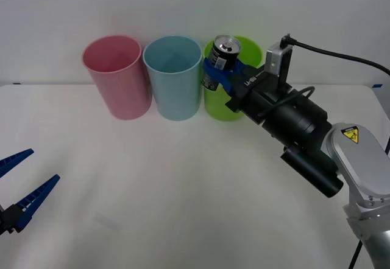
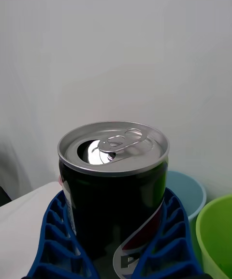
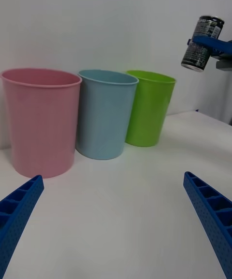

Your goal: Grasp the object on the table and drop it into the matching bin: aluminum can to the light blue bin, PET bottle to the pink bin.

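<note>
Right gripper [image 1: 220,68] is clamped on the aluminum can [image 1: 220,62], blue ribbed fingers [image 2: 58,240] pressed to both sides of the dark body. Can held in the air, slightly tilted, silver top and pull tab up. In the front view it sits over the lime green bin [image 1: 234,92], toward that bin's edge nearest the light blue bin [image 1: 173,77]; can's side is close to the light blue rim, not touching. From the left wrist camera, the can [image 3: 202,42] hangs well above the green bin's rim [image 3: 151,77], open air beneath it.

Bins stand in a row on the table [image 1: 183,190], touching or nearly so: pink bin [image 1: 117,76] on the far side of the light blue bin from the green one. All three are upright, mouths open.

Left gripper [image 1: 18,187] is spread open, high over the table, well apart from the light blue bin, with bare tabletop between.
</note>
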`<act>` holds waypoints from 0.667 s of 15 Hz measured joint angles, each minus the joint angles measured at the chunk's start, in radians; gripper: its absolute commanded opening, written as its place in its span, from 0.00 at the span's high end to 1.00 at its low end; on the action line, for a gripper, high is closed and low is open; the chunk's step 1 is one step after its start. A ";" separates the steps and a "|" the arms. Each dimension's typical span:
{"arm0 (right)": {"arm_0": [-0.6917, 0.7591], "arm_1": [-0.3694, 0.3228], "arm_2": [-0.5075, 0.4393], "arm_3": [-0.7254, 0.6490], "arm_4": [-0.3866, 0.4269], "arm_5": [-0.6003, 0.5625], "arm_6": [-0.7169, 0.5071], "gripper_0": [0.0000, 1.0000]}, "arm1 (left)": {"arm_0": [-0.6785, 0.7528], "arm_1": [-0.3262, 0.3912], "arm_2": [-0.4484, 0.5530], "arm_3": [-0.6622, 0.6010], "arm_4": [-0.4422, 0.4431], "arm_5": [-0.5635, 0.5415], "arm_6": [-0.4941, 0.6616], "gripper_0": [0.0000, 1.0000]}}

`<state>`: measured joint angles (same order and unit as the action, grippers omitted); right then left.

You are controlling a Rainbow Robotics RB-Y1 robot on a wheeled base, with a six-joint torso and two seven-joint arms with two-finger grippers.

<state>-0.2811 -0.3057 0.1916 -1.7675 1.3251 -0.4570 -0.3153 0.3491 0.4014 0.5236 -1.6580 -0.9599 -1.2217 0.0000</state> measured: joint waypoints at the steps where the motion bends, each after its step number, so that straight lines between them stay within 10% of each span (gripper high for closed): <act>1: -0.030 0.018 -0.001 0.031 0.014 0.002 -0.002 1.00 | 0.000 0.000 0.000 0.000 0.000 0.000 0.000 0.00; 10: -0.310 0.198 -0.018 0.364 0.163 0.124 -0.009 1.00 | 0.000 0.000 0.000 0.000 0.000 0.000 0.000 0.00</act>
<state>-0.5908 -0.1079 0.1734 -1.4037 1.4877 -0.3335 -0.3240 0.3491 0.4014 0.5236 -1.6580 -0.9599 -1.2217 0.0000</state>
